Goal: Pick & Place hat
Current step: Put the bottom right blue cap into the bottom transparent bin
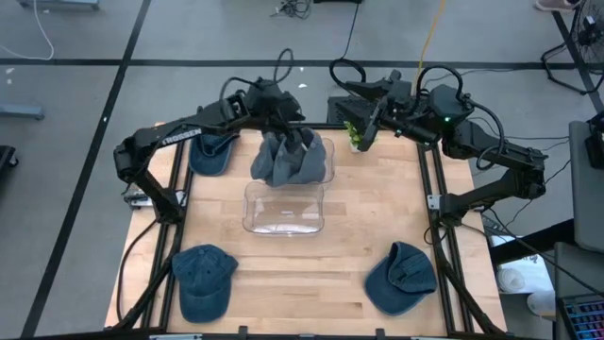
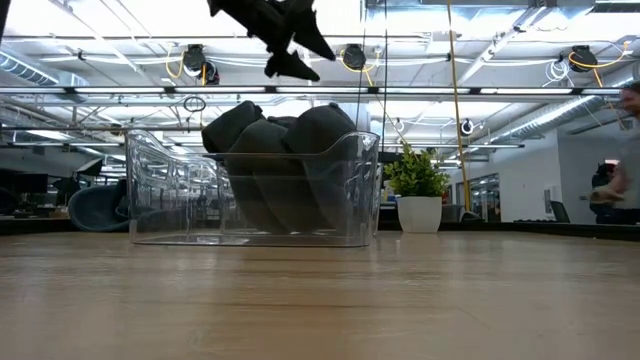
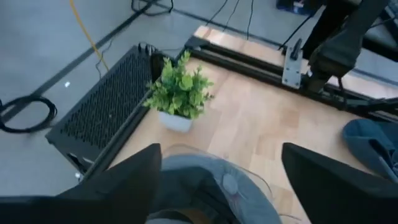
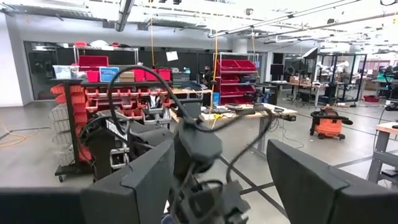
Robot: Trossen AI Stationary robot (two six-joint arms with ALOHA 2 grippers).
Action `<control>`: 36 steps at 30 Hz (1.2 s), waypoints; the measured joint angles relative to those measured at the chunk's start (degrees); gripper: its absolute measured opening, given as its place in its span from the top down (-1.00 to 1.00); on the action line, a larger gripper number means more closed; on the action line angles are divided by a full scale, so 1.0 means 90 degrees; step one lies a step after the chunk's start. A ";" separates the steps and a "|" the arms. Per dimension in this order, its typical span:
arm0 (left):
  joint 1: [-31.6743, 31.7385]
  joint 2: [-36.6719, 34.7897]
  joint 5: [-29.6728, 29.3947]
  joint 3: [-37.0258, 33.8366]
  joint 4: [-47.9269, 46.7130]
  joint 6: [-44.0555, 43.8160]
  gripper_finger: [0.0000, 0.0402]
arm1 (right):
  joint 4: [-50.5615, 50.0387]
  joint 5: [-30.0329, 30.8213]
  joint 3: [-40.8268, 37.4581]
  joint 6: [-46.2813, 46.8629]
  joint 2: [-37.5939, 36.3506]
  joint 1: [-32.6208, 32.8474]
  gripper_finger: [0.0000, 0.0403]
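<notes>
hats (image 1: 291,158) binned; left fingers (image 3: 124,183) spread, empty.

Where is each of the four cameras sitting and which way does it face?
High view: overhead, looking straight down; both arms, left claw over the far bin of hats, right claw at the far edge.
Low view: tabletop height, looking level across; the bin of hats, left claw above.
Left wrist view: on the left arm, looking down past its open fingers at hats and the potted plant.
Right wrist view: on the right arm, looking level into the room past its fingers.
Shared: plant appears in high, low, left wrist views.
</notes>
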 joint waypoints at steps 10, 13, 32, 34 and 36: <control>-0.0036 -0.0944 0.0908 0.0000 0.0136 -0.0135 -0.99 | -0.0684 0.0002 -0.0001 0.0118 -0.0004 -0.0002 -0.48; -0.0099 -0.1262 0.0938 0.0000 0.0233 -0.0487 -0.96 | -0.0947 0.0002 0.0000 0.0121 -0.0005 -0.0002 -0.57; -0.1363 -0.3486 0.0026 0.0000 0.0095 -0.0645 -0.95 | -0.1299 -0.1360 -0.0001 0.0567 -0.0010 0.0000 -0.59; -0.1642 -0.3652 -0.0378 0.0000 0.0089 -0.0572 -0.95 | -0.1331 -0.1731 -0.0002 0.0548 -0.0010 0.0000 -0.59; -0.1938 -0.3765 -0.0794 0.0000 0.0092 -0.0482 -0.95 | -0.1339 -0.2044 -0.0002 0.0495 -0.0009 0.0000 -0.59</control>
